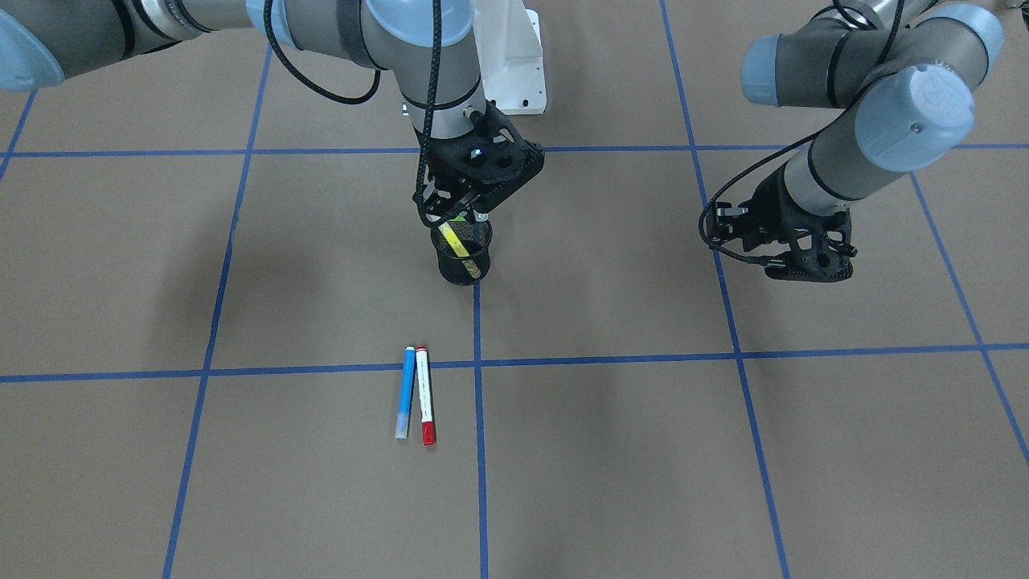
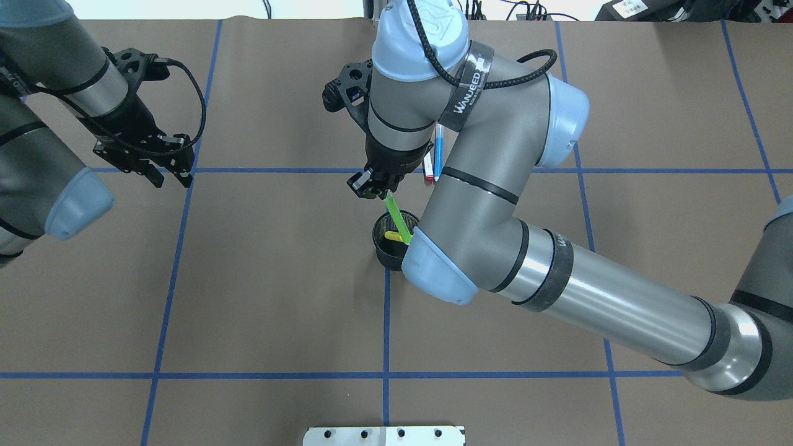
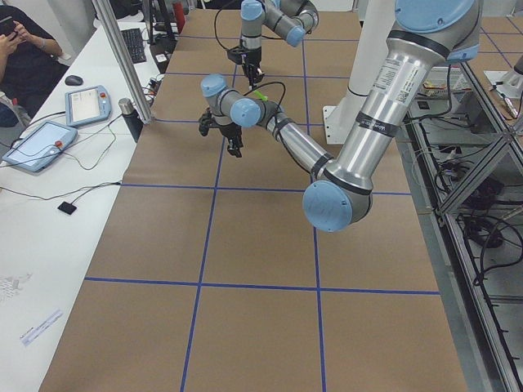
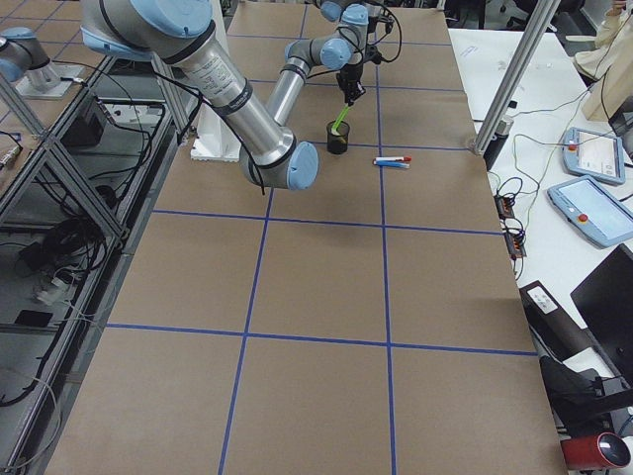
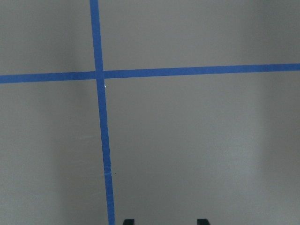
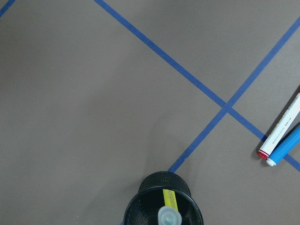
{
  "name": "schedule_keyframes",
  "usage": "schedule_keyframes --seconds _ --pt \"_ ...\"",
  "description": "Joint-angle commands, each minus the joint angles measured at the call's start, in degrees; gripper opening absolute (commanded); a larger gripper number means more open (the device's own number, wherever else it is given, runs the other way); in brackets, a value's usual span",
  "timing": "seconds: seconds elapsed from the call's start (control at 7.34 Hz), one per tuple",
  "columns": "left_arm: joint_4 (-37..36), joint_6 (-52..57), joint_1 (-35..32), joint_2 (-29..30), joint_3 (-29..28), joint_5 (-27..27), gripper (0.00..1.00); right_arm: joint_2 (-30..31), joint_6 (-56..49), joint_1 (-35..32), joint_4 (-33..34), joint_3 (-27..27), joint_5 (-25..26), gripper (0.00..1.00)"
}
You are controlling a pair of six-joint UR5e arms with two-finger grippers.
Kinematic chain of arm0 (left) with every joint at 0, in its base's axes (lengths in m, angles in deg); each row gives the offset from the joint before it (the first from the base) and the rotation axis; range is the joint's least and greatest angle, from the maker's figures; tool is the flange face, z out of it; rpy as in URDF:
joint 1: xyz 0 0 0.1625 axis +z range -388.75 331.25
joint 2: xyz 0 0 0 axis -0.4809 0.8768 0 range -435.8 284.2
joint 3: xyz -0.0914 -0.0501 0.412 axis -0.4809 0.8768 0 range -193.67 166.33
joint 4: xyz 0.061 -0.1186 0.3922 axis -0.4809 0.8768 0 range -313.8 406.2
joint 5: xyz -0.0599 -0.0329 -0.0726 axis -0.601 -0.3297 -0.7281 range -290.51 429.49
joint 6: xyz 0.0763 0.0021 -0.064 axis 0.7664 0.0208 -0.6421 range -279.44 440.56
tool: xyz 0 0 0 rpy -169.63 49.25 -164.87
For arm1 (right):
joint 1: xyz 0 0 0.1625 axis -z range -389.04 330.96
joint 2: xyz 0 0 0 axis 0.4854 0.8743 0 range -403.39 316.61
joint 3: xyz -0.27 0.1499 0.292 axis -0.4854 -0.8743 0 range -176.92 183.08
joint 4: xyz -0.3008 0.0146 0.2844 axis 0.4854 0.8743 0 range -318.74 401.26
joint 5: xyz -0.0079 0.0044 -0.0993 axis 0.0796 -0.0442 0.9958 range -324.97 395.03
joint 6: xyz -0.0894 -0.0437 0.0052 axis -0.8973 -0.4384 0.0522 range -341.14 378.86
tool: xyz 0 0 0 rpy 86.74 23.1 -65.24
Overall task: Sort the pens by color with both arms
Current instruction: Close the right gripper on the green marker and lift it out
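My right gripper (image 2: 374, 184) is shut on the top of a green pen (image 2: 396, 217). The pen slants down with its lower end inside the mouth of a black mesh cup (image 2: 383, 248). A yellow pen (image 2: 391, 235) lies in that cup. In the right wrist view the held pen's clear tip (image 6: 168, 217) sits over the cup's opening (image 6: 140, 206). A blue pen (image 1: 406, 392) and a white pen with a red cap (image 1: 424, 396) lie side by side on the table. My left gripper (image 2: 167, 176) hangs open and empty over bare table, far from the pens.
Blue tape lines (image 1: 477, 362) split the brown table into squares. The right arm's elbow (image 2: 437, 269) hangs behind the cup. A white base pedestal (image 1: 514, 64) stands behind the cup. A person (image 3: 24, 57) sits at a side desk with tablets.
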Motion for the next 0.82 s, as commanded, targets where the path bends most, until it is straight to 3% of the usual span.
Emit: schedule_keyframes --seconds 0.0,0.27,0.55,0.68 --pt "0.00 0.00 0.03 0.17 -0.01 0.20 0.55 -1.41 7.05 -3.22 -0.29 -0.32 -3.04 0.00" --pt "0.09 0.17 0.03 0.17 -0.01 0.29 0.55 -1.94 9.35 -5.86 -0.47 -1.98 -4.71 0.00" --pt "0.09 0.17 0.03 0.17 0.07 0.29 0.55 -6.93 14.01 -7.27 -1.34 -10.11 -5.16 0.00" --pt "0.09 0.17 0.03 0.17 0.16 0.29 0.55 -7.65 15.51 -7.97 -5.43 -14.34 -5.25 0.00"
